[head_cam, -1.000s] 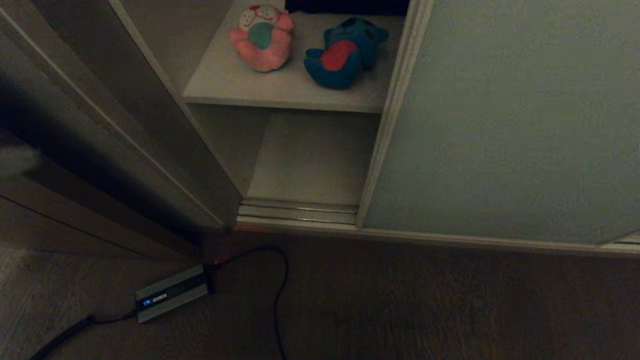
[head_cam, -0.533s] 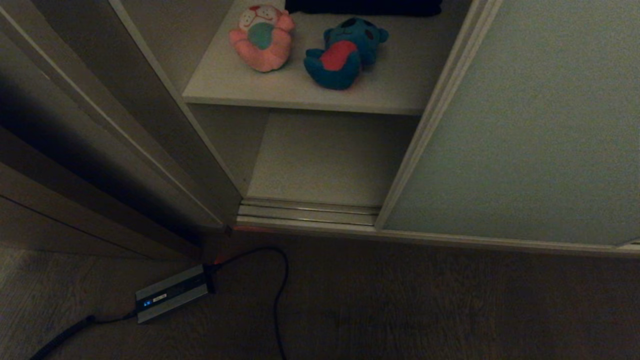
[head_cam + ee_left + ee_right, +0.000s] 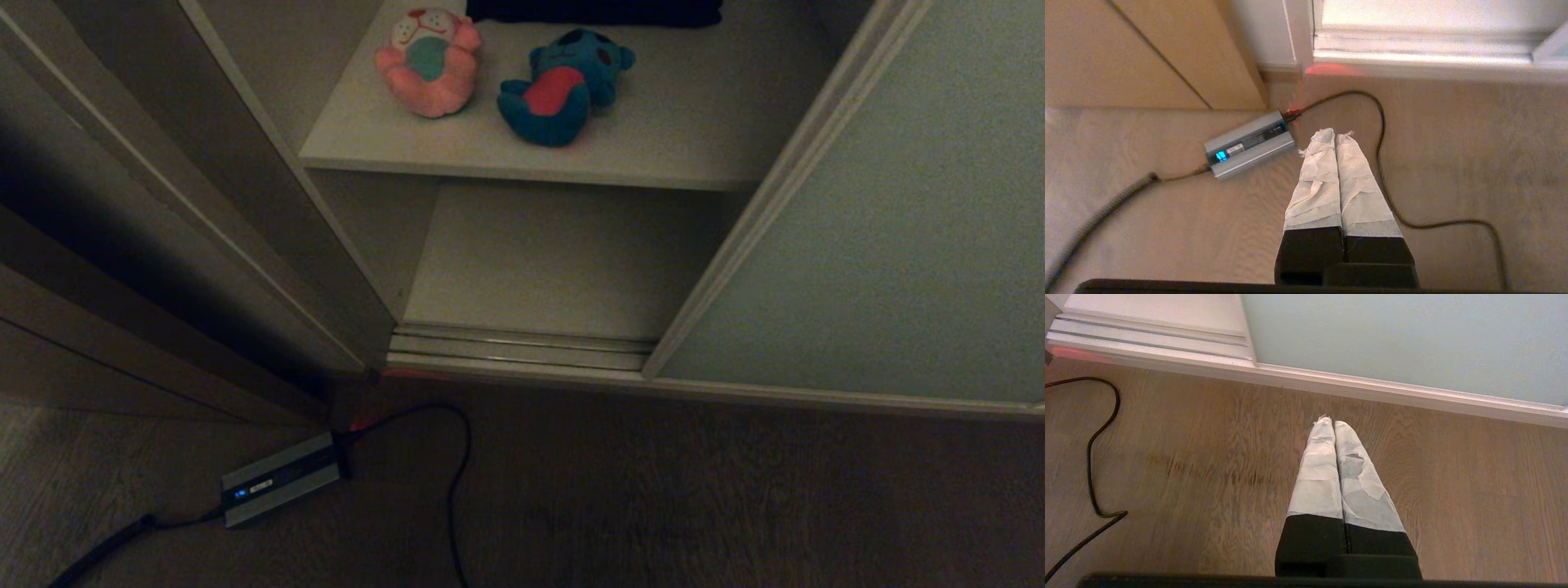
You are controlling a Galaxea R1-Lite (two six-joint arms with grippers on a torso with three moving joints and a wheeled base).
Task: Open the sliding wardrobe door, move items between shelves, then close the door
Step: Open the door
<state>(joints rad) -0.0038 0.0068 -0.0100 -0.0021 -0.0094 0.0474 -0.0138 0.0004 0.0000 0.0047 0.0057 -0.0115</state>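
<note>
Wardrobe, upper shelf (image 3: 490, 155): pink plush toy (image 3: 429, 61) and teal-blue plush toy (image 3: 559, 90) side by side, apart; dark folded cloth (image 3: 594, 11) behind them at the back. Lower shelf (image 3: 555, 261): bare.
Sliding wardrobe door (image 3: 898, 245): drawn right, left half of the interior exposed; double metal track (image 3: 522, 347) along the sill.
Floor (image 3: 653, 490): dark wood-grain, bearing a grey power box (image 3: 280, 488) with black cable (image 3: 457, 482).
Left gripper (image 3: 1336, 134): jaws together, empty, above the floor near the box.
Right gripper (image 3: 1329, 422): jaws together, empty, above the floor before the door.
</note>
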